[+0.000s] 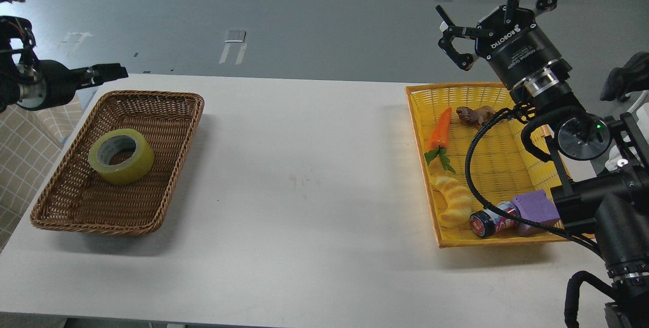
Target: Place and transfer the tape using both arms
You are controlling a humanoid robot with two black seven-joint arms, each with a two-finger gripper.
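The tape (124,171), a thick yellow roll with a pale core, lies flat in the brown wicker basket (152,96) at the table's left. My left gripper (109,71) is raised above the basket's far left corner, clear of the tape and holding nothing. It shows side-on and dark, so its fingers cannot be told apart. My right gripper (481,13) is open and empty, held high above the far edge of the yellow basket (420,130) at the right.
The yellow basket holds a toy carrot (440,128), a yellowish twisted bread toy (454,198), a small brown toy (474,115), a can (489,221) and a purple block (537,209). The white table (304,176) lies between the baskets.
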